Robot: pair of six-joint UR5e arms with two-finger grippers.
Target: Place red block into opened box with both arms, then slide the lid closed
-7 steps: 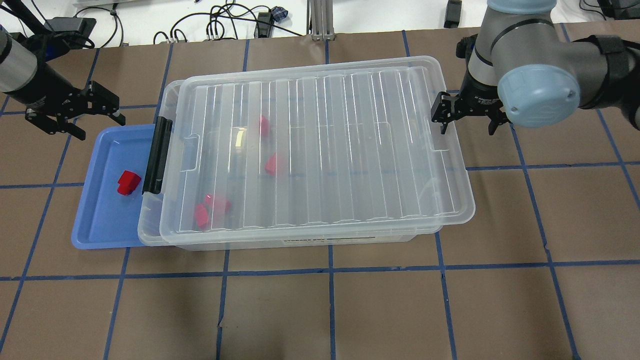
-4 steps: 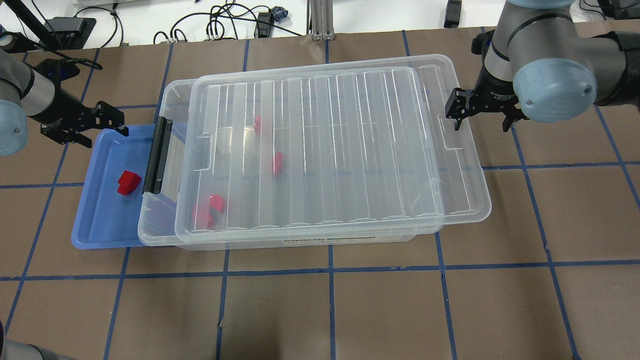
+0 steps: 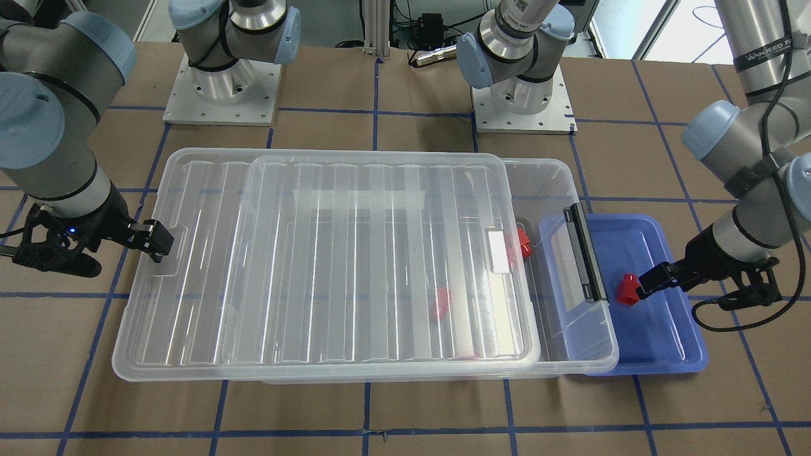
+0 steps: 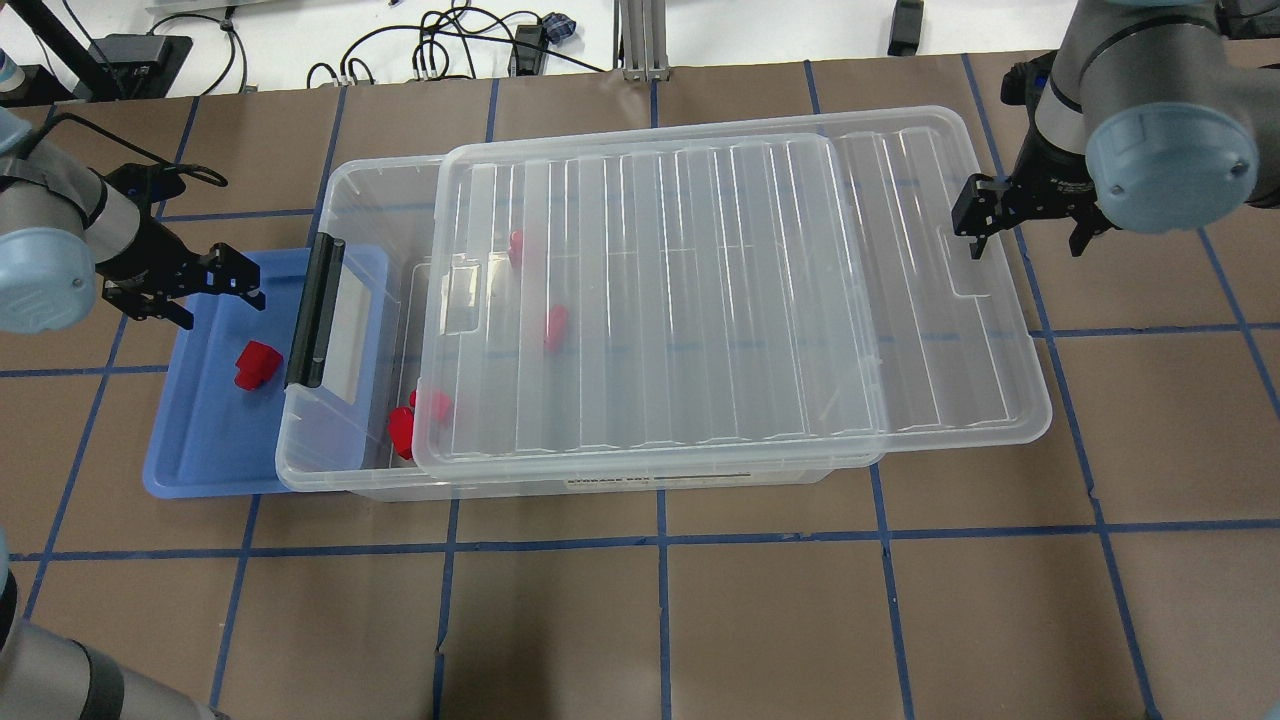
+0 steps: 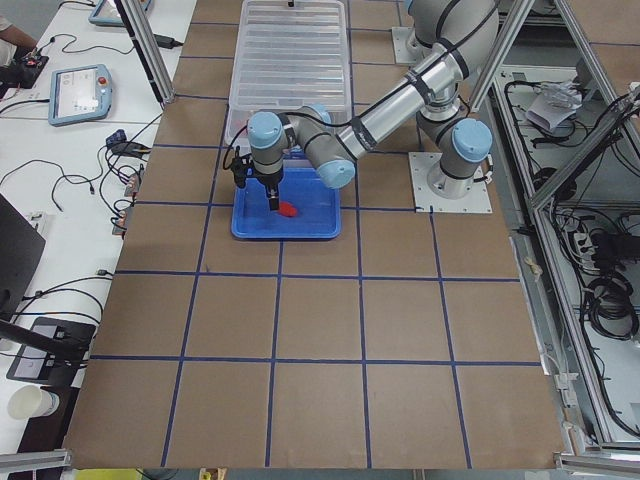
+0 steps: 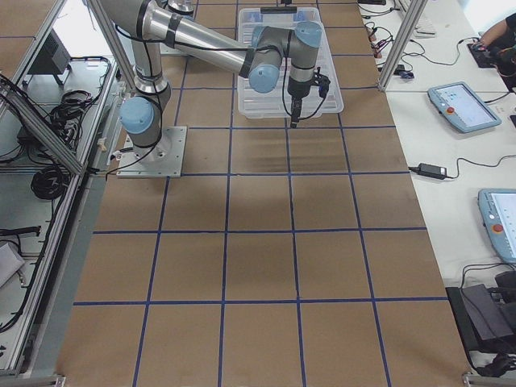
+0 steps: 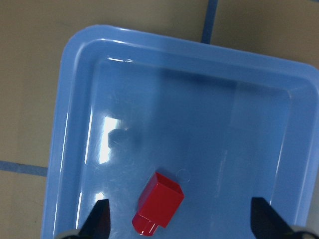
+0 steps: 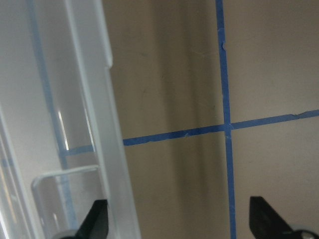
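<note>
I find the box [image 4: 300, 445] uncovered at its latch end; the lid [image 4: 700, 300] overhangs the opposite end. The red block [image 4: 256, 363] lies in the blue tray [image 4: 190, 450]. Left gripper [image 4: 222, 308] fingers are spread beside it. Right gripper [image 4: 1027, 245] fingers are spread astride the lid's rim, possibly touching, per its wrist view.

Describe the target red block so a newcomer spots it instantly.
Find the big clear box; at its black-latch end sits a blue tray. The red block lies alone in that tray. The other red blocks are all inside the box.
</note>
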